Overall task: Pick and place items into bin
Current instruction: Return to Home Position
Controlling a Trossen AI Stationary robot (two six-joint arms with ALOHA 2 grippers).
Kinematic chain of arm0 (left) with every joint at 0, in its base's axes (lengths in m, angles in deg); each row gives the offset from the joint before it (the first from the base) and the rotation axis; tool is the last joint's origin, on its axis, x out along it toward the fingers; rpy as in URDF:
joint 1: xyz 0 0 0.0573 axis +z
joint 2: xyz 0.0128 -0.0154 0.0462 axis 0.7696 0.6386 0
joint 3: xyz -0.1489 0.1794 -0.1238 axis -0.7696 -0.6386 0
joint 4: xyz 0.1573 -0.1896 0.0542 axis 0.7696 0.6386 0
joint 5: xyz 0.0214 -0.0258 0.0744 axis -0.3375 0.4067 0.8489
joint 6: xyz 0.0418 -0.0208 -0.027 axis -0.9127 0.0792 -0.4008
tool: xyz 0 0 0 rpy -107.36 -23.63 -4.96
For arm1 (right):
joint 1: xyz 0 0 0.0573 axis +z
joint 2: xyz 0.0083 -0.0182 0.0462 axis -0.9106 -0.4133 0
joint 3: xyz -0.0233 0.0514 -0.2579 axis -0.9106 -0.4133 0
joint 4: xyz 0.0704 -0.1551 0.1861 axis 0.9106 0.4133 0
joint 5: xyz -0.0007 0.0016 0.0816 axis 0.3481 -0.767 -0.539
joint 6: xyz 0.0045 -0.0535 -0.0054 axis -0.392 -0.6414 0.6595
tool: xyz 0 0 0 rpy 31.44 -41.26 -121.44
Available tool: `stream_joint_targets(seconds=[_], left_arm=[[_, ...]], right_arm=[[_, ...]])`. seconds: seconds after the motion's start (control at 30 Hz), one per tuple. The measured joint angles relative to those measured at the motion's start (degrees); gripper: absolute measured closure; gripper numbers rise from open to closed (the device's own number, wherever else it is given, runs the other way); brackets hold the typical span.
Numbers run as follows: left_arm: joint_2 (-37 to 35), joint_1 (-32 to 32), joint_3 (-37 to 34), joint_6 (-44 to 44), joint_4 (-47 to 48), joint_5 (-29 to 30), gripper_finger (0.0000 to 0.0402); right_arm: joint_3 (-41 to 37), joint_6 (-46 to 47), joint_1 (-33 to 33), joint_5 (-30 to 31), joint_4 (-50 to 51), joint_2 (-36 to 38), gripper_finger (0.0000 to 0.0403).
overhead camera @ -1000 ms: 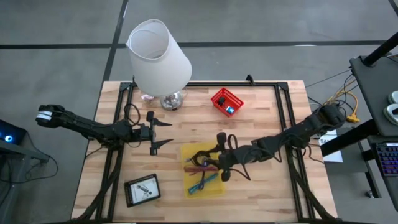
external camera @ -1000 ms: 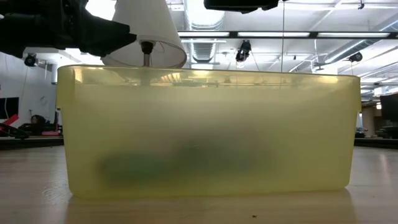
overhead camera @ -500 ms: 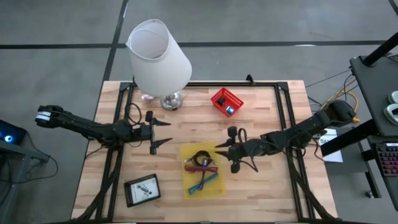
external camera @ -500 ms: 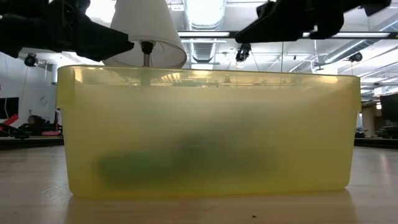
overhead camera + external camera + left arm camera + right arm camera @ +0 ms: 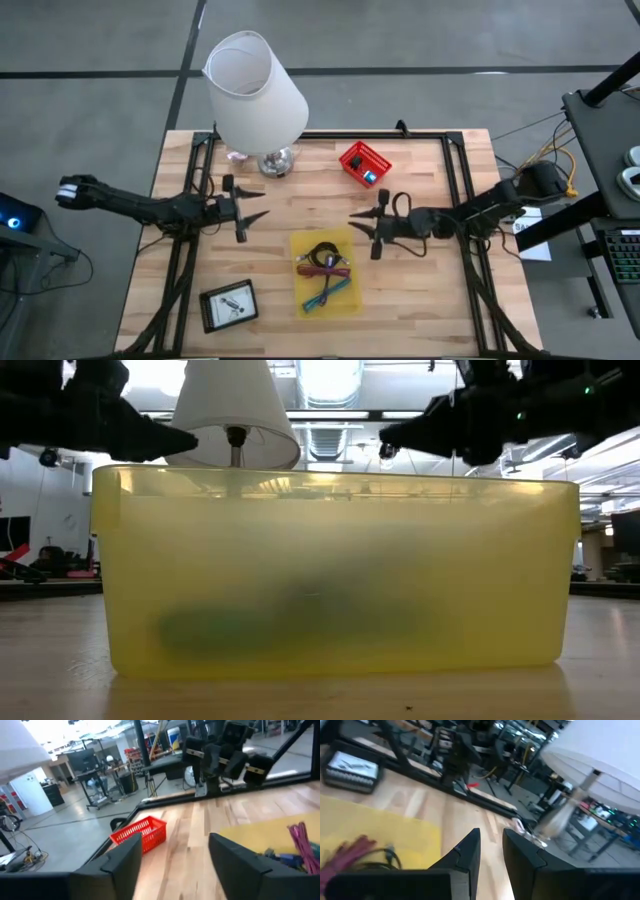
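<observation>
Yellow bin [image 5: 346,300] x1 w/ blk, red, violet, teal cables [image 5: 323,270]; red basket [image 5: 364,162] x1; L gripper [image 5: 262,206], R gripper [image 5: 358,224], L jaws spread, R jaws slightly open.

A strip of bare wooden tabletop [image 5: 310,205] lies open between the left gripper [image 5: 262,205] and the right gripper [image 5: 356,224], whose fingers point at each other across it. Beside that gap, the open-topped translucent yellow plastic bin [image 5: 296,240] is uncovered from above. The big white-shaded lamp [image 5: 255,90] and the small red mesh basket [image 5: 355,155] crowd the far edge. A black rectangular tray [image 5: 203,310] fills the near-left corner.
</observation>
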State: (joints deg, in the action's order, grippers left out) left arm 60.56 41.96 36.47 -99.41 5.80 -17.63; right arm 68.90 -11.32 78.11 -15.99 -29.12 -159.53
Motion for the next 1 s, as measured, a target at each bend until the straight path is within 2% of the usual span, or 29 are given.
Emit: stream_joint_targets(seconds=[0.2, 0.33, 0.37, 0.6, 0.73, 0.8, 0.93, 1.0], left_arm=[[-2.12, 1.18, -0.16, -1.35, 5.40, -0.09, 0.0290], [-4.02, 1.28, -0.26, 1.05, 6.21, -0.11, 0.0377], [-4.64, 1.28, -0.38, 1.91, 7.30, -0.15, 0.0389], [-11.74, 1.28, -1.06, 7.63, 19.30, -0.62, 0.0398], [-16.94, 1.28, -2.15, 7.61, 22.02, -8.97, 0.0401], [-20.06, 1.25, -3.01, 7.13, 22.02, -10.87, 0.0401], [-25.91, 1.28, -4.77, 4.79, 22.70, -10.80, 0.0401], [-28.61, 1.28, -4.92, 4.50, 24.57, -10.82, 0.0401]], right_arm=[[-0.84, 0.02, -3.07, -0.50, 0.03, -0.02, 0.0338], [-0.70, -0.02, -3.72, -0.66, 0.04, -0.04, 0.0339], [-0.59, -0.09, -3.74, -0.66, 0.03, -0.04, 0.0339], [-0.25, -0.15, -3.74, -0.66, -0.10, -0.04, 0.0340], [0.35, 0.02, -3.74, -0.96, -1.39, -0.04, 0.0342], [0.75, 1.44, -3.87, -3.50, -2.91, -0.04, 0.0340], [0.87, 2.82, -4.97, -13.78, -3.87, -0.04, 0.0340], [0.69, 3.71, -5.98, -15.76, -3.81, -0.04, 0.0344]])
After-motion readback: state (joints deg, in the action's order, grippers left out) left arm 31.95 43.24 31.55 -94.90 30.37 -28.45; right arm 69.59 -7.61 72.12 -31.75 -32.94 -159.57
